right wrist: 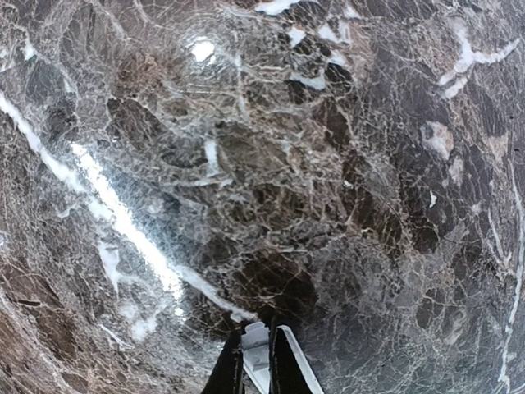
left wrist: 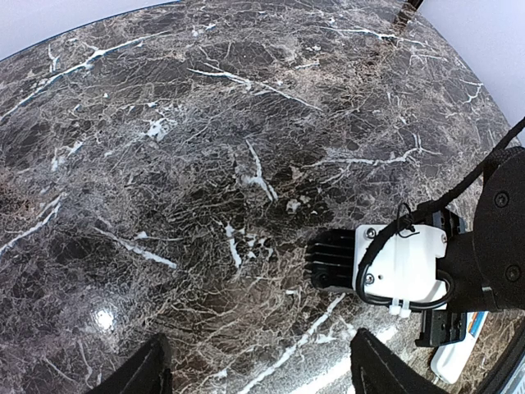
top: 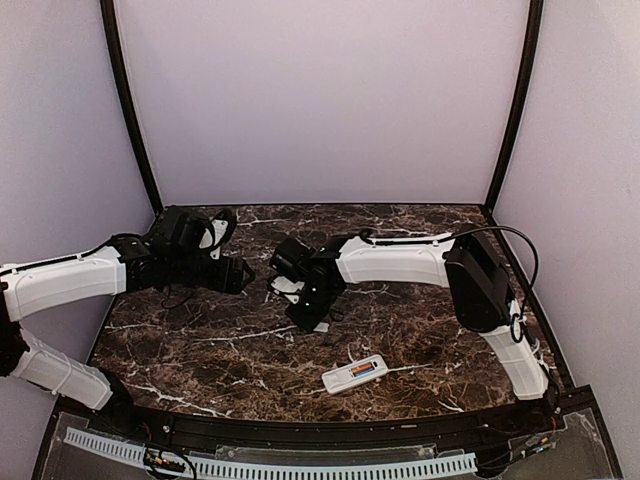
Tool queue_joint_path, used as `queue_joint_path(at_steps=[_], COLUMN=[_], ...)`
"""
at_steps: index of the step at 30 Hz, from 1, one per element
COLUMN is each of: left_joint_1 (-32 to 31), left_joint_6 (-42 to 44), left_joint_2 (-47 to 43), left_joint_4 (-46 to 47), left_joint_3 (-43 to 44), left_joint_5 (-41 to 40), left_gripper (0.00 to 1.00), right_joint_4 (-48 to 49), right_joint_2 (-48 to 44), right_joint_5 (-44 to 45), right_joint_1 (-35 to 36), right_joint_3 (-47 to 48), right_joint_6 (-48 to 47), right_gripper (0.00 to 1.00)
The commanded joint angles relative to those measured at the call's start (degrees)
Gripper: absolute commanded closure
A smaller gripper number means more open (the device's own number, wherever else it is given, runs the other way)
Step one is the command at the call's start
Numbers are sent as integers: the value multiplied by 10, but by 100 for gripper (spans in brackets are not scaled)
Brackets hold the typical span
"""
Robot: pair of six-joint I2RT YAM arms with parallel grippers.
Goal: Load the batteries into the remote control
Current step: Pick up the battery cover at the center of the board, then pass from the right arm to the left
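1. A dark brown marble-patterned table (top: 200, 340) veined in white sits inside a booth with plain lavender walls (top: 320, 100). Two white-and-black robot arms reach in from the near edge.
2. The remote control (top: 355, 374) lies flat near the front edge, right of centre, well apart from both grippers. An orange and blue patch on its upper face looks like the batteries (top: 365, 369) seated in the open compartment. It is too small to confirm.
3. The right gripper (right wrist: 257, 335) hangs low over bare table beyond the remote. Its fingers are drawn nearly together on a thin white plastic piece (right wrist: 254, 353). This may be the battery cover, though its shape is mostly hidden.
4. The left gripper (left wrist: 258, 336) hovers over the table's left half with its fingers wide apart and nothing between them.
5. Likely next step: carrying the white piece to the remote and fitting it.
6. Risks:
   - Only a narrow edge of the piece seems pinched, so it could twist or slip out in transit.
   - Nothing steadies the remote, so a push from the piece could slide it on the smooth table.
   - A crooked approach could jam the piece or nudge the cells loose.
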Motion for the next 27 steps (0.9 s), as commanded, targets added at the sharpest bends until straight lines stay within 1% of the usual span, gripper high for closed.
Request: queue_joint_path(at_steps=[1, 6, 12, 17, 23, 27], left_joint_1=[3, 4, 4, 4, 4, 4], left_joint_6=[2, 3, 5, 6, 8, 12], left_joint_2=[0, -3, -6, -7, -9, -16], left_joint_4=[5, 8, 11, 12, 13, 20], left_joint_3=[-9, -10, -13, -13, -15, -18], left_joint_5=[6, 6, 7, 24, 24, 30], left_gripper=[26, 27, 27, 26, 27, 27], right_joint_4=[-17, -5, 12, 13, 14, 15], right_joint_2=[4, -18, -44, -46, -53, -80], right_joint_5=[-8, -15, -21, -23, -27, -55], right_joint_1=[4, 4, 3, 0, -4, -13], right_joint_3=[11, 4, -9, -11, -12, -22], right_joint_6=[8, 15, 24, 26, 36, 49], right_gripper=[97, 100, 100, 100, 100, 100])
